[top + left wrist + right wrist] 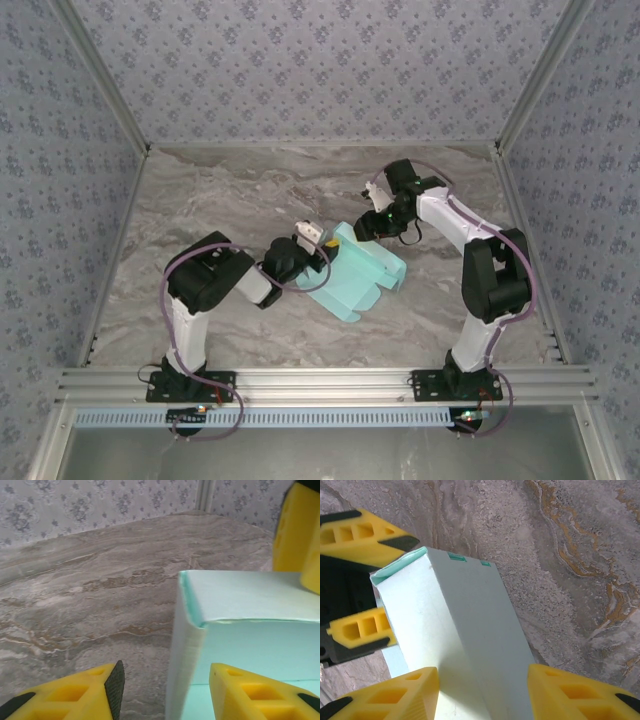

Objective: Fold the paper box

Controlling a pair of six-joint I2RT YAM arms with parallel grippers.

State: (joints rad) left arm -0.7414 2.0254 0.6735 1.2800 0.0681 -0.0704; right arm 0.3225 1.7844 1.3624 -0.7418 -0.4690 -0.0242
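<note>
My paper box [355, 275] is half done – walls up, flaps not shut – left gripper [165, 685] half open at a corner, right gripper [482, 690] around it, squeezing or not I can't tell

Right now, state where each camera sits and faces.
Top external: above, behind the arm bases, looking down on table, left arm, right arm, paper box.
Left wrist: low, looking across the table at the box's raised corner; left fingers at bottom.
Right wrist: looking down on the box; right fingers at bottom.
Shared: each wrist view catches the box and the other arm's fingers.
</note>
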